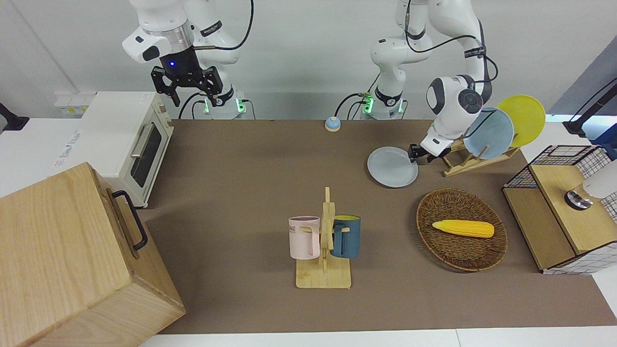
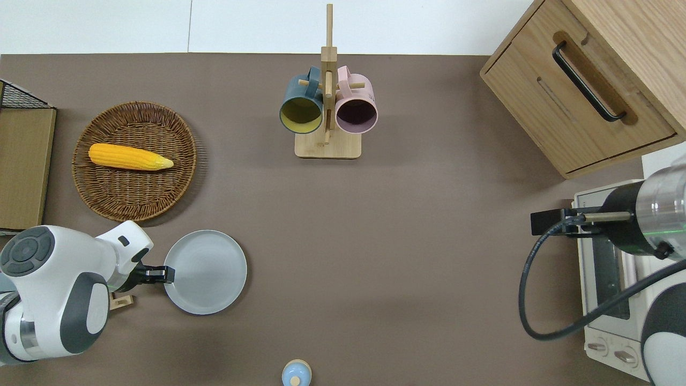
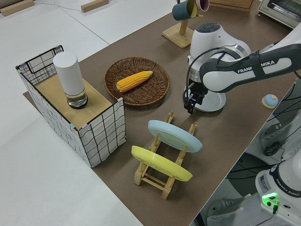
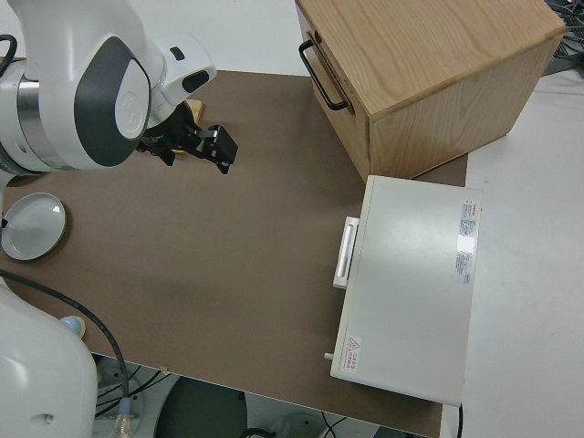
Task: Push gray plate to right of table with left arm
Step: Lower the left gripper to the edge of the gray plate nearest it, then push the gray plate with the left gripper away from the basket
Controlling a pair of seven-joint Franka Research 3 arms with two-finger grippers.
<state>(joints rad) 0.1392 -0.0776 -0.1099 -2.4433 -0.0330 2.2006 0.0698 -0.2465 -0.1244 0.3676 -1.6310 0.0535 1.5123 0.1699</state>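
In the left side view my own white forearm hides most of the round pale gray-blue plate (image 2: pixel 204 271). My left jaws (image 2: pixel 161 274) sit at its rim, too small to tell whether they touch it or how they stand. The overhead view cuts off the white toaster oven (image 2: pixel 603 279), the black wire basket (image 2: pixel 21 99) and the small blue knob (image 2: pixel 296 373).

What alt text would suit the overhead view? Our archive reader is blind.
The left gripper sits low at the rim of the gray plate on the brown table, at the left arm's end. A wicker basket holding corn lies farther from the robots; the right arm is parked.
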